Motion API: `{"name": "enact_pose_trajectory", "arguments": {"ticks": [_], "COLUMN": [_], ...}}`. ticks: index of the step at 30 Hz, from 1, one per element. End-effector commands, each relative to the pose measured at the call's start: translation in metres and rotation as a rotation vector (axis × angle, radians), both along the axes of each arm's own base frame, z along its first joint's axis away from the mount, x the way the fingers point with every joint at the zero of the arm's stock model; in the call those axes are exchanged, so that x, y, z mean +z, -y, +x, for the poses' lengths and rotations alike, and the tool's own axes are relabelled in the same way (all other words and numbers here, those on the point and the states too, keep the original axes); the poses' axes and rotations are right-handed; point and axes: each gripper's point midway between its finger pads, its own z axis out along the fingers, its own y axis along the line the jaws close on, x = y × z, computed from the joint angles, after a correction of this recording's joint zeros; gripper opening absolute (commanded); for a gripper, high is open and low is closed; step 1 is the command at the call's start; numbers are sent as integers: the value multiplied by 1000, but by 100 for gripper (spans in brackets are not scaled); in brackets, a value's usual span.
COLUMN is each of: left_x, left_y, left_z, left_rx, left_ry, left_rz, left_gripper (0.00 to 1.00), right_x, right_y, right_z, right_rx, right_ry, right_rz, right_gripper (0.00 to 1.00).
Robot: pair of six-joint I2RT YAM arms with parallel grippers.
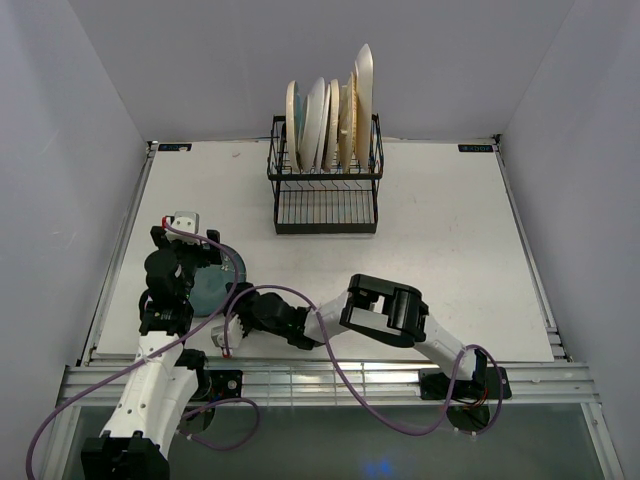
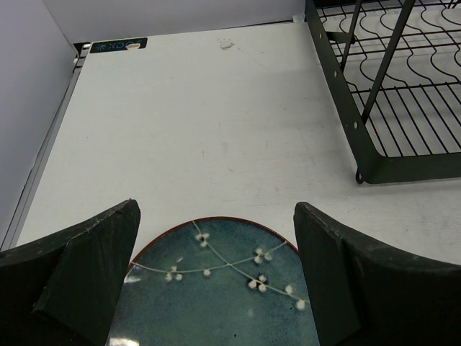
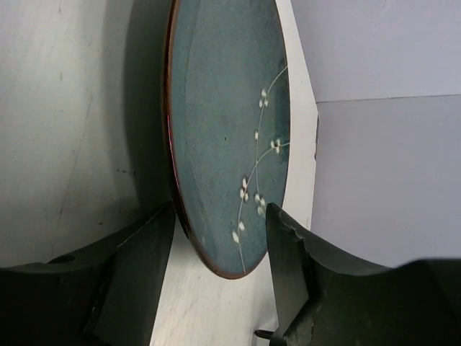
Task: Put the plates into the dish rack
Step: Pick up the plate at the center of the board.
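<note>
1. Closest to the overhead camera are the left arm (image 1: pixel 150 390) and the right arm (image 1: pixel 385 310). Both reach to the near left part of the table (image 1: pixel 450 250).
2. From above, the left pincer (image 1: pixel 200 258) stands over the far left edge of a teal plate (image 1: pixel 215 285). The right pincer (image 1: pixel 240 298) meets the same plate at its near right edge, so the plate lies between the two.
3. The dish rack (image 1: pixel 325 205) stands ahead and to the right of both pincers, well apart from them. A row of plates (image 1: pixel 325 120) stands on edge in its upper tier.
4. On the left wrist camera, the left pincer (image 2: pixel 216 210) is spread wide and grips nothing.
5. The teal plate (image 2: pixel 216 288) lies flat on the table (image 2: pixel 180 130), just below and between the dark fingers (image 2: pixel 94 274). It has a reddish rim and a white blossom sprig.
6. A corner of the dish rack (image 2: pixel 389 108) shows ahead and to the right of this pincer.
7. On the right wrist camera, the right pincer (image 3: pixel 220 213) straddles the rim of the teal plate (image 3: pixel 223 108). One of its fingers (image 3: pixel 137 274) is at the underside and the other is on the blossom face.
8. The gap is middling, and I cannot tell whether the fingers press the plate.
9. A dark shadow lies between the plate and the table (image 3: pixel 65 108) on the underside finger's side.
</note>
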Motion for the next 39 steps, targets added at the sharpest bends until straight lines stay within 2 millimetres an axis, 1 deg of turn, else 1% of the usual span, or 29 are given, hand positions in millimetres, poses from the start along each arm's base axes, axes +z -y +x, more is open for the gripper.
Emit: {"name": "enact_pose_trajectory", "arguments": {"ticks": [1, 4, 5, 7, 10, 11, 12, 14, 16, 17, 19, 22, 24, 25, 27, 28, 30, 31, 32, 33, 34, 36, 37, 38, 39], "left_x": [19, 19, 18, 19, 19, 19, 19, 19, 19, 19, 19, 21, 22, 23, 23, 23, 25, 27, 26, 29, 30, 34, 36, 39, 40], "left_y": [0, 0, 1, 0, 0, 0, 0, 1, 2, 2, 2, 1, 1, 1, 1, 1, 0, 0, 0, -1, -1, -3, -3, -4, -4], "left_z": [2, 2, 2, 2, 2, 2, 2, 2, 2, 2, 2, 2, 1, 1, 1, 1, 1, 0, -1, -1, -2, -5, -6, -7, -8], "left_rx": [-6, -6, -8, -5, -6, -7, -6, -9, -15, -13, -13, -9, -7, -9, -7, -5, -4, -2, 3, 5, 8, 19, 21, 23, 23], "left_ry": [38, 37, 34, 38, 39, 39, 38, 34, 31, 32, 29, 37, 41, 43, 44, 44, 52, 59, 62, 75, 81, 104, 113, 124, 133], "left_rz": [-11, -9, -11, -10, -9, -8, -11, -14, -16, -16, -16, -19, -18, -20, -20, -21, -23, -26, -27, -27, -27, -29, -31, -31, -31], "left_gripper": [98, 98, 98, 98, 98, 98, 98, 98, 98, 98, 98, 98, 98, 98, 98, 98, 98, 98, 98, 98, 98, 98, 98, 98, 98], "right_x": [-60, -66, -68, -72, -77, -82, -84, -88, -91, -90, -89, -90, -83, -80, -72, -64, -63, -53, -55, -53, -44, -45, -39, -37, -40], "right_y": [10, 9, 7, 5, 2, 2, 2, 4, 8, 9, 13, 20, 24, 29, 34, 36, 48, 50, 58, 62, 63, 73, 75, 79, 85], "right_z": [-6, -8, -7, -8, -9, -10, -11, -9, -10, -10, -10, -9, -7, -7, -4, -4, 0, 2, 3, 3, 3, 5, 5, 8, 8], "right_rx": [19, 27, 26, 24, 25, 23, 23, 10, 1, -4, -17, -42, -66, -76, -99, -107, -131, -139, -152, -157, -159, -178, -185, -198, -209], "right_ry": [-39, -39, -39, -35, -35, -50, -60, -60, -55, -51, -51, -59, -53, -60, -60, -60, -68, -70, -81, -85, -90, -109, -115, -122, -141], "right_rz": [-179, -205, -216, -233, -265, -276, -284, -294, -295, -295, -292, -292, -275, -264, -235, -218, -210, -188, -185, -178, -158, -156, -143, -139, -141], "right_gripper": [59, 55, 51, 47, 37, 30, 27, 20, 17, 13, 8, 8, 8, 8, 8, 8, 8, 8, 8, 8, 8, 8, 8, 8, 8]}}
